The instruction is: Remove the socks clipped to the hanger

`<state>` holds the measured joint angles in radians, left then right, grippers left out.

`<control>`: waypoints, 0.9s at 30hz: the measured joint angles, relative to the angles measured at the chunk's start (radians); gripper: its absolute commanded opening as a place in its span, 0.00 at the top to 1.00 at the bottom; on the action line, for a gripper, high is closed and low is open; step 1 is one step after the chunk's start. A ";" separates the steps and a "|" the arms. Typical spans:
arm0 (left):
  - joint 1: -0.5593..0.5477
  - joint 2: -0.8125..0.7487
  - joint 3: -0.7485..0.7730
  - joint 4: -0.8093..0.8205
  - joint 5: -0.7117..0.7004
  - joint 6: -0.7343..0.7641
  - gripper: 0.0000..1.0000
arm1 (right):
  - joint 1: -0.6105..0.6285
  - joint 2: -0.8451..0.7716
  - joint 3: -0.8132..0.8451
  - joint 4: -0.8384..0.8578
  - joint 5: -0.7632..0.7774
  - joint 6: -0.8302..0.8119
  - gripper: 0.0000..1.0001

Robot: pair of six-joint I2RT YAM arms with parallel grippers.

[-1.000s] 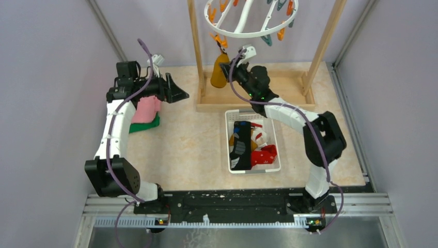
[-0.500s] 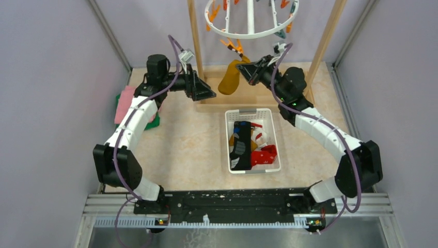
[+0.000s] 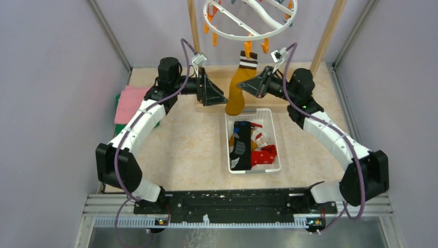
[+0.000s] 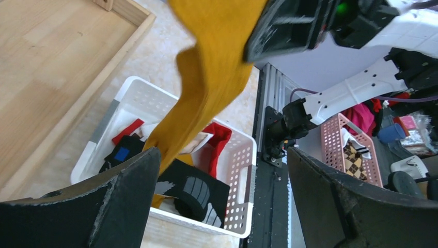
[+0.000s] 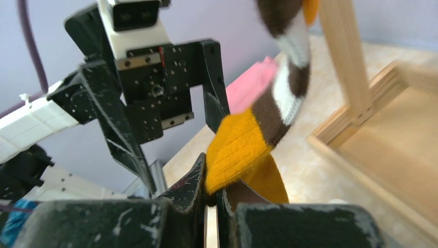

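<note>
The white oval hanger (image 3: 248,23) hangs at the top from the wooden frame. A mustard sock (image 3: 236,95) with a brown-and-white striped cuff hangs from an orange clip (image 3: 248,50). My right gripper (image 3: 256,85) is shut on the sock's side; in the right wrist view its jaws (image 5: 213,194) pinch the mustard cloth (image 5: 237,150). My left gripper (image 3: 219,95) is open just left of the sock. In the left wrist view (image 4: 222,152) the sock (image 4: 206,77) hangs in front of the jaws, touching neither finger. Black (image 3: 240,144) and red (image 3: 264,155) socks lie in the basket.
The white slotted basket (image 3: 279,155) sits below the sock, near the wooden frame's base (image 3: 281,85). The frame's posts (image 3: 195,36) flank the hanger. Folded pink and green cloths (image 3: 129,103) lie at the far left. Grey walls close in both sides.
The hanger has turned and the sock has swung right and forward. My right gripper moved with it, holding it. My left arm swung right from the pink cloths to beside the sock.
</note>
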<state>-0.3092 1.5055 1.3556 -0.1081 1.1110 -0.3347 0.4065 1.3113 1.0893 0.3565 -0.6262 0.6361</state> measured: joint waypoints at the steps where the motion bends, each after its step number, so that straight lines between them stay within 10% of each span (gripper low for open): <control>1: -0.003 0.000 0.000 0.004 0.002 -0.005 0.01 | -0.001 0.028 0.008 0.003 -0.036 0.025 1.00; 21: -0.057 0.056 0.050 0.086 0.007 0.013 0.06 | -0.003 0.163 0.113 -0.011 -0.211 0.169 0.98; 27: -0.077 0.059 0.053 0.084 0.006 0.029 0.45 | -0.003 0.163 0.154 -0.027 -0.219 0.176 0.94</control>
<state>-0.3862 1.5646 1.4082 -0.0246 1.1175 -0.3054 0.4034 1.4746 1.2430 0.3290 -0.8455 0.8124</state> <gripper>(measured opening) 0.803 0.032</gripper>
